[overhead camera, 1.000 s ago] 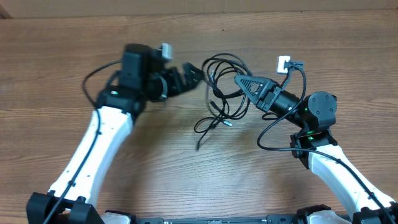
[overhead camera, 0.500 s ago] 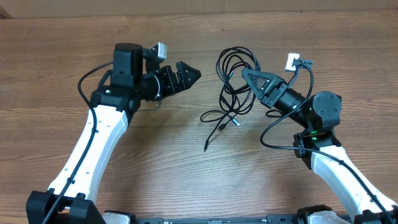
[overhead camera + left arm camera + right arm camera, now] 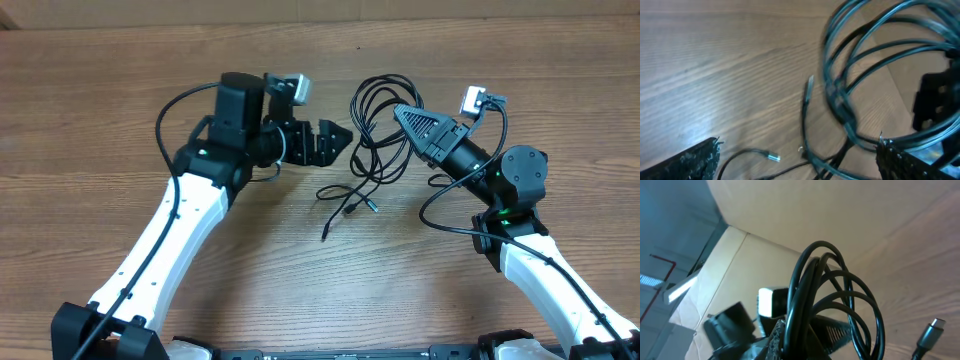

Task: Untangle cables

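Note:
The cables [image 3: 378,128] are thin black cords looped in a bundle at the table's middle back, with loose ends trailing toward the front and a silver plug tip [image 3: 372,207]. My right gripper [image 3: 401,113] is shut on the bundle's right side; in the right wrist view the loops [image 3: 842,287] rise from between its shut fingers [image 3: 801,336]. My left gripper [image 3: 340,142] stands open just left of the bundle, touching nothing. In the left wrist view its gripper [image 3: 800,165] frames the loops [image 3: 865,55] and a plug tip [image 3: 772,157] on the wood.
The wooden table [image 3: 120,80] is bare to the left and front. One loose cable end [image 3: 326,234] reaches toward the front middle. Another plug [image 3: 935,328] lies at the right in the right wrist view.
My left arm has swung right and brought its open gripper close to the bundle. The right gripper, still shut on the cables, shifted slightly right earlier and then held.

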